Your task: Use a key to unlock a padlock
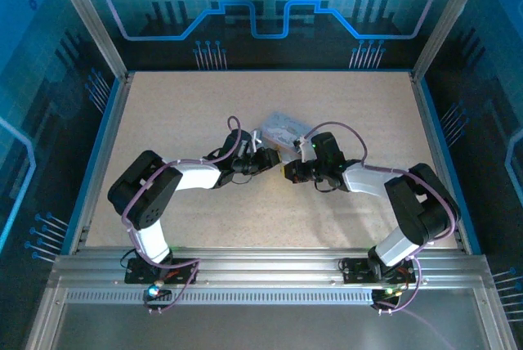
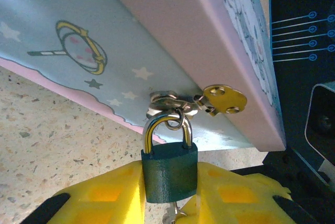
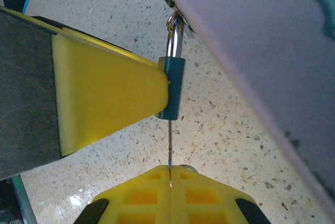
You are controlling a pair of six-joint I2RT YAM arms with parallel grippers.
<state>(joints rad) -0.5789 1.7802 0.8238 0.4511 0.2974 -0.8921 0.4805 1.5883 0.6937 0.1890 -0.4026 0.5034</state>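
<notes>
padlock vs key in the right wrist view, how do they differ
The padlock is a thick dark teal block with a silver shackle; the key is a thin metal sliver, seen edge-on. The padlock sits in the left gripper; the key is pinched by the right gripper. Both line up, the key meeting the padlock's underside.

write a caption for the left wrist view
Left gripper clamps the dark teal metal padlock, its steel shackle hooked through the hasp of the pastel tin box.

Left gripper (image 2: 170, 192) clamping, right gripper (image 3: 170, 177) seemingly pinched shut.
</notes>
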